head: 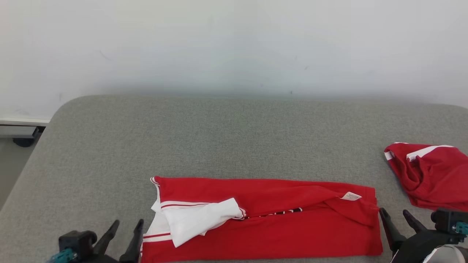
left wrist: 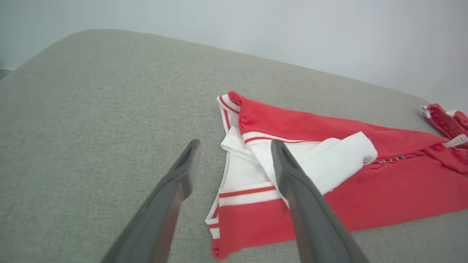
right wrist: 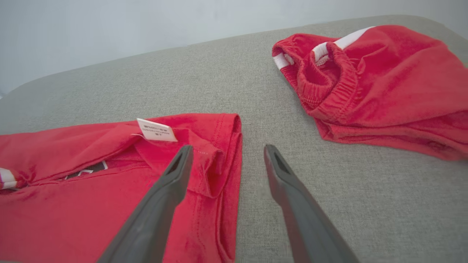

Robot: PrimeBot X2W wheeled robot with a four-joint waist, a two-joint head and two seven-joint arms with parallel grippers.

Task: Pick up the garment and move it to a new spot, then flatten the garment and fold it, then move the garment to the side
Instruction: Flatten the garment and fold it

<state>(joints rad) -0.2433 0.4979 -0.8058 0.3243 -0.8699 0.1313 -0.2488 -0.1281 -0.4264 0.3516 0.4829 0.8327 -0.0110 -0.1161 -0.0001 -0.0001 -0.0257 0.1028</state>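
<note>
- Probably a bare test room or lab, not a home.
- A wide grey fabric-covered table (head: 234, 138) with rounded corners stands against a plain white wall (head: 234, 44).
- A dark caster (head: 23, 141) sits at floor level beside it.
- On the table lie 2 pieces: a folded red garment (head: 263, 233) and a crumpled red garment (head: 435, 179).

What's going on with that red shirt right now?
The robot is partway through folding the red fabric shirt with white trim, lying as a long folded strip on the grey cloth table. Its left tool and right tool sit open at either end, holding nothing. A crumpled red garment lies apart, rightward.
</note>
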